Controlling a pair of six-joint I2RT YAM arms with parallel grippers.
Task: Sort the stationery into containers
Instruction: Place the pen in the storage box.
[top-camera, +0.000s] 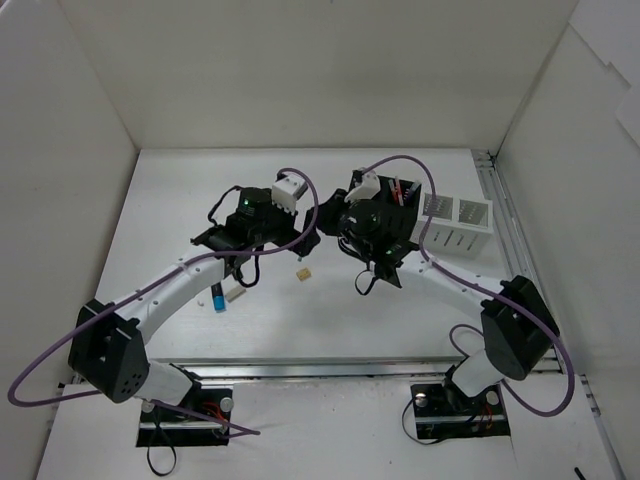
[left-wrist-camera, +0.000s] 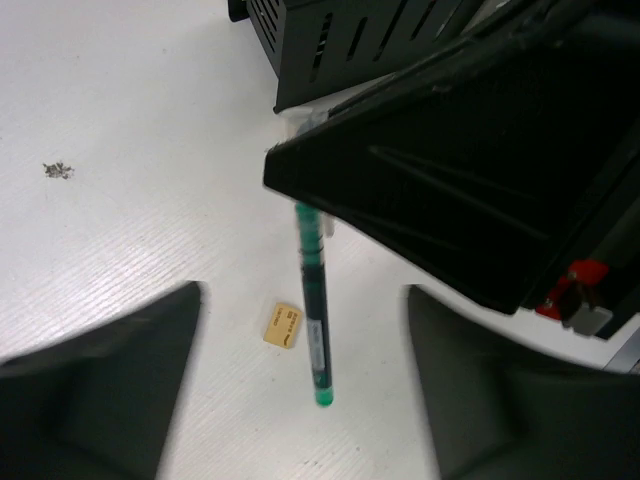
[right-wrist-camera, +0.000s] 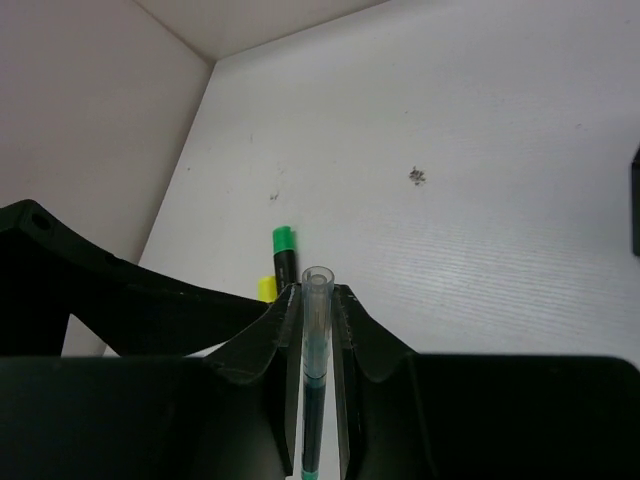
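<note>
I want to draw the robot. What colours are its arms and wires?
The left arm and right arm are white tubes with black joints. A purple cable loops along each. The fingers are black, and a green light glows on the left wrist.

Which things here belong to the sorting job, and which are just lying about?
Part of the job:
- pen, clamped in the right gripper
- eraser
- green and yellow markers
- black organizer
- white organizer

Just there:
- purple cables on the arms
- dark speck on the table
</note>
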